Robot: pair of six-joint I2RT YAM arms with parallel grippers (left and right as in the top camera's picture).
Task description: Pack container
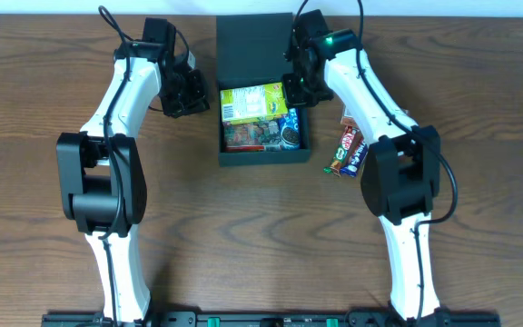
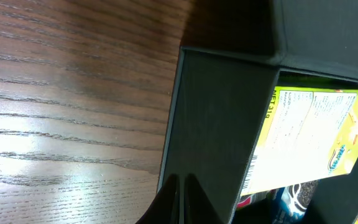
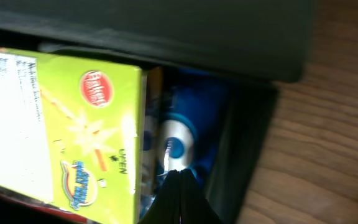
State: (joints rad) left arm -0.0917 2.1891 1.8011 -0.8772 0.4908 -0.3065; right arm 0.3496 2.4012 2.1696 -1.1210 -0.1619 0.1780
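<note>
Both grippers show their fingers pressed together with nothing between them. The container point(image 1: 263, 156) sits at the far middle of the table point(image 1: 44, 73), its lid flap point(image 1: 254, 45) lying open and flat beyond the far wall. The left gripper point(image 1: 189, 94) hangs just outside the container's left wall. In the left wrist view its fingertips point(image 2: 169, 202) sit at that wall's outer edge, with bare wood stretching wide to the left. The right gripper point(image 1: 299, 88) is over the container's right edge. From the right wrist its fingertips point(image 3: 173, 202) point down at a blue packet point(image 3: 182, 134) wedged between a yellow-green snack box point(image 3: 73, 124) and the right wall. The snack box fills most of the far half inside, leaving only a narrow strip beside that wall. Wrapped candy bars point(image 1: 346, 151) lie on the wood just right of the container, apart from its wall.
</note>
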